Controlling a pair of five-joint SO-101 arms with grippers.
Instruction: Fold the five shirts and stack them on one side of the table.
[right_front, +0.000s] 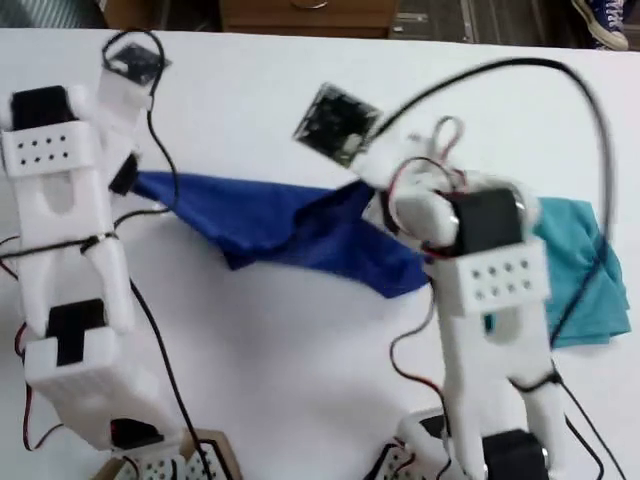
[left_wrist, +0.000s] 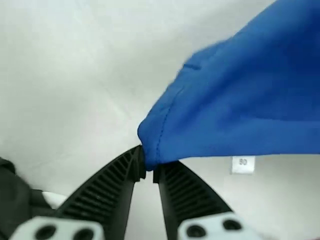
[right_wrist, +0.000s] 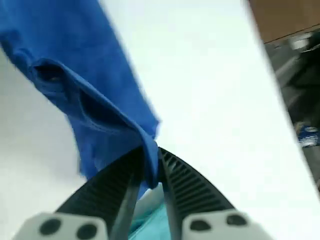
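A dark blue shirt (right_front: 300, 232) hangs stretched between the two arms above the white table (right_front: 300, 380). My left gripper (left_wrist: 149, 170) is shut on one corner of the blue shirt (left_wrist: 240, 105), at the shirt's left end in the high view. My right gripper (right_wrist: 150, 162) is shut on a bunched edge of the blue shirt (right_wrist: 85, 85), at its right end near the table's middle. A teal shirt (right_front: 585, 275) lies on the table by the right edge, partly hidden behind the right arm. A bit of teal cloth (right_wrist: 150, 225) shows under the right gripper.
Cables (right_front: 560, 90) loop over the right arm and trail beside the left arm. Wooden furniture (right_front: 310, 15) stands beyond the table's far edge. Bare white tabletop stretches along the far side and in front between the two arm bases.
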